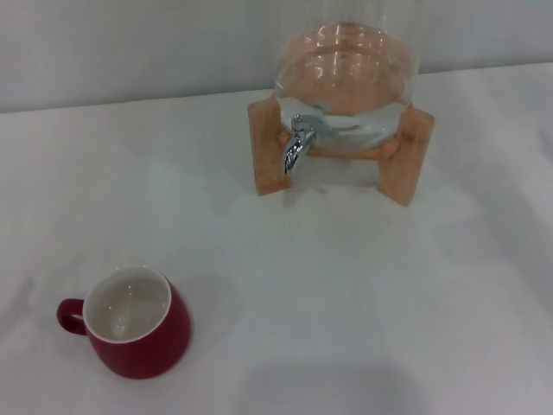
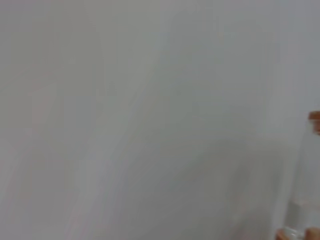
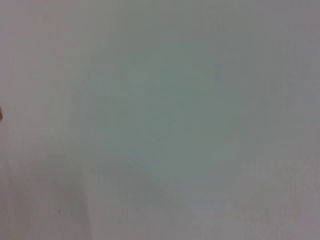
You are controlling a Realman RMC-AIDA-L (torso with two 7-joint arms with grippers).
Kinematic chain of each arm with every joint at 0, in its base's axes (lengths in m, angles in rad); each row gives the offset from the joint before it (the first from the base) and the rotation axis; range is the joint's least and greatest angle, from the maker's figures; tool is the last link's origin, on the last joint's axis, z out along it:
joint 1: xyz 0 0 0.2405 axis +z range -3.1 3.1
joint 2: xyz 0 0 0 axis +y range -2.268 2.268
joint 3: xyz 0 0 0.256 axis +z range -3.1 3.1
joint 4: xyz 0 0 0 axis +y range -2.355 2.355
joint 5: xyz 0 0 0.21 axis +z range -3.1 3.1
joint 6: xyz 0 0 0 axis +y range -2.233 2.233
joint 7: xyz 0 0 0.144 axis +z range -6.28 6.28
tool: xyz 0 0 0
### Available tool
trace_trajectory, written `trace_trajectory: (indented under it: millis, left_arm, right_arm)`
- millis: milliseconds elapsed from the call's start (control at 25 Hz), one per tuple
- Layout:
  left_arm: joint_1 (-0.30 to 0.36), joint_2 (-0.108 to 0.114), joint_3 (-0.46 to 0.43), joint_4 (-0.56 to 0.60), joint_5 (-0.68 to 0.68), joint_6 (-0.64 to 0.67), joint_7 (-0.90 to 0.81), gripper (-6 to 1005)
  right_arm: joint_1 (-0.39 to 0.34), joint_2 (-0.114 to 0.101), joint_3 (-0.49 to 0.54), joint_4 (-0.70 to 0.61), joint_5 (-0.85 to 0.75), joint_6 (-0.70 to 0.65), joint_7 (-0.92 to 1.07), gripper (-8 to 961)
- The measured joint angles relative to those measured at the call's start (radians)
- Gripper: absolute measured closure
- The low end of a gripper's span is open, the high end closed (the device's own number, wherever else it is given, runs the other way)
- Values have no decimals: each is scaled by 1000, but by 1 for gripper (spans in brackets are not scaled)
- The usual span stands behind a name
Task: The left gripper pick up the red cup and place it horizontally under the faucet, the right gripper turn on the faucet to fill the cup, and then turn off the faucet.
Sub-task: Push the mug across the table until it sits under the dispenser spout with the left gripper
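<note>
From my end the head cam shows the red cup (image 1: 138, 324) sitting upright on the white table (image 1: 346, 294), near-left side, handle pointing to the robot's left, white inside facing up. It's well apart from the faucet (image 1: 298, 143), which is further back and to the right, chrome spout pointing down, mounted on the glass dispenser (image 1: 350, 78) in its wooden stand (image 1: 268, 147). Nothing sits under the spout, just bare tabletop.

Neither gripper shows in any view, so I can't say whether left or right is open or closed. Left wrist cam is mostly blank white surface w/ a sliver of the dispenser (image 2: 305, 200) at one edge. Right wrist cam is basically plain white too.
</note>
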Motion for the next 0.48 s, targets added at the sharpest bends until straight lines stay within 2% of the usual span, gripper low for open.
trace_trajectory:
  millis: [80,120,240,480]
  left_arm:
    - [5,-1,0,-8,-15,1,17,202]
    - [18,0,-11,-47,-90,4,41,203]
    - [27,2,-53,-78,-143,-2,40,208]
    - [28,1,-75,-81,-144,-9,39,217]
  right_arm:
    - [0,0,0,0,0,-1,0,322]
    - [0,0,1,0,0,-1,0,322]
    - [0,0,4,-1,0,-2,0,322]
    - [2,0,11,-1,0,1,0,322]
